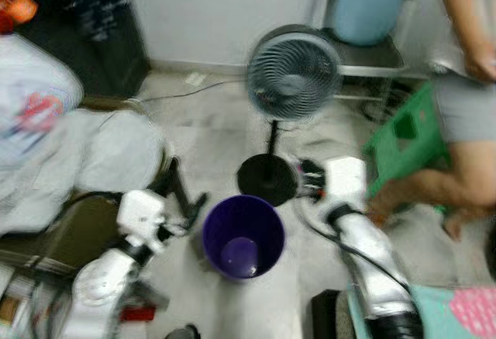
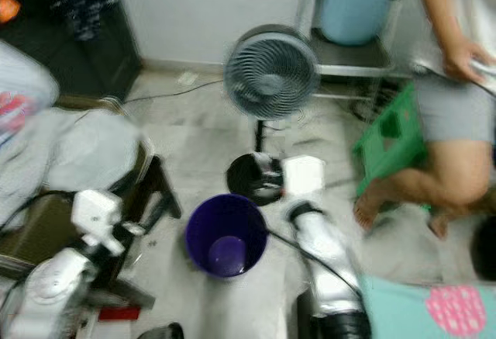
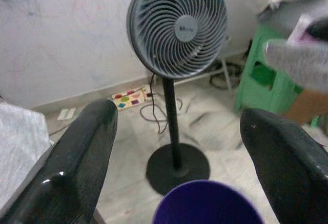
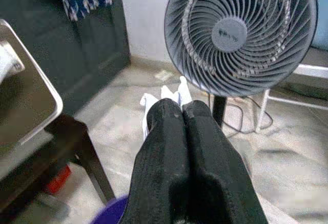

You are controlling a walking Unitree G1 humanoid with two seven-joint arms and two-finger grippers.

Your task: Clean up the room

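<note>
Jaws first: the left gripper (image 3: 174, 147) is spread wide, its 2 black fingers (image 3: 77, 157) well apart with nothing between them. The right gripper (image 4: 184, 111) is pinched tight on a bit of white paper or tissue (image 4: 163, 95), which sticks out past the fingertips.

Both grippers hang over the floor (image 1: 209, 133), one on each side of a purple bin (image 1: 243, 236). The bin stands upright on the floor just in front of the round black base of a grey pedestal fan (image 1: 293, 75); inside it looks bare, but the shot's blurry.

A low dark table (image 4: 31, 131) sits at the robot's left with pale cloth (image 1: 93, 153) heaped on it. On the right there's a green stool (image 1: 407, 141), and a person's bare leg (image 1: 442, 188) next to it.
</note>
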